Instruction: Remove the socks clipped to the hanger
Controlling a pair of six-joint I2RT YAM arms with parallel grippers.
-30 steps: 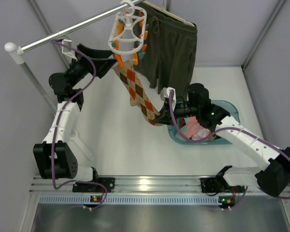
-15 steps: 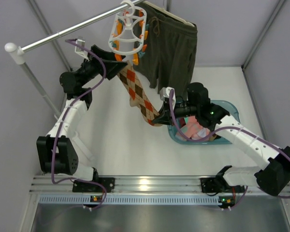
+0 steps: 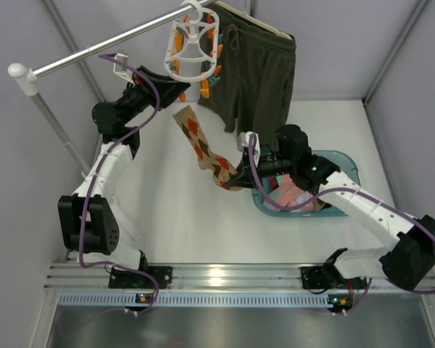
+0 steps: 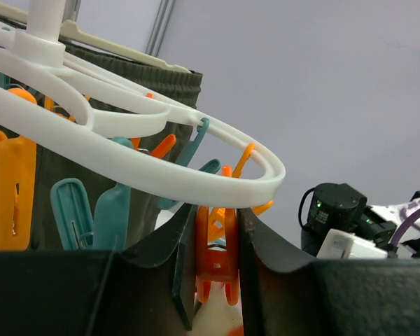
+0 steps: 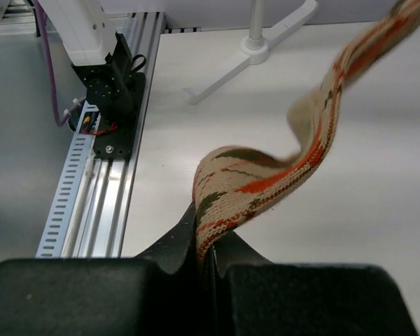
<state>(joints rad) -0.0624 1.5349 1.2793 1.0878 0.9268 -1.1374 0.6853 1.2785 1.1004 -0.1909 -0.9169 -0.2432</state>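
Observation:
The white ring hanger hangs from the metal rail, carrying orange and teal pegs. My left gripper is shut on an orange peg under the ring's rim, squeezing it. The brown-orange diamond sock hangs loose below the hanger, its top end free of the peg. My right gripper is shut on the sock's lower end, just left of the basket. No other socks show on the hanger.
Olive-green shorts hang on a pale straight hanger right behind the ring. A teal basket with pink fabric inside sits at the right. The rail slopes down to a post at the left. An aluminium track runs along the near edge.
My left gripper closed onto the orange peg. The diamond sock's top end came off the peg and dropped away from the hanger, still held low by my right gripper.

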